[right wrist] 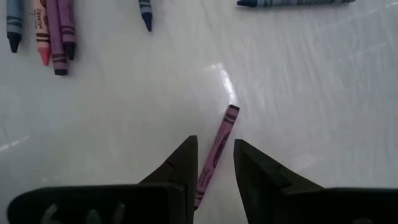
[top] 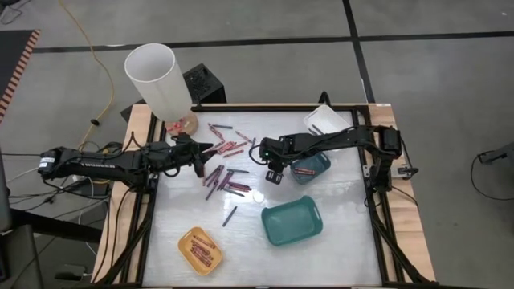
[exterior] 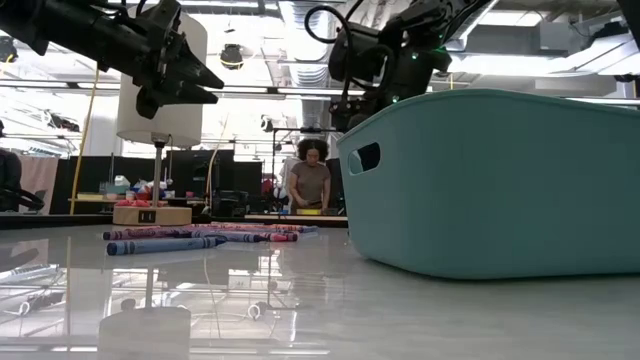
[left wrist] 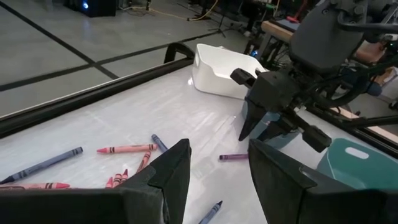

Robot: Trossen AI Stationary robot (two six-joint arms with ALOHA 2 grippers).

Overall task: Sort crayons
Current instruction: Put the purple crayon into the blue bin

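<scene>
Several crayons, red, pink, purple and blue-grey, lie loose on the white table top between my two grippers. They show in the low view too. My right gripper is open and hovers over a single purple crayon that lies flat on the table. In the right wrist view its fingertips stand on either side of the crayon. The left wrist view shows the same crayon on the table below that gripper. My left gripper is open and empty, above the left side of the crayon heap.
A small teal tray with red crayons is right of my right gripper. A larger teal tray stands near the front. A yellow tray with crayons is at the front left and a white tray at the far right. A tall white cylinder stands at the far left corner. One crayon lies apart.
</scene>
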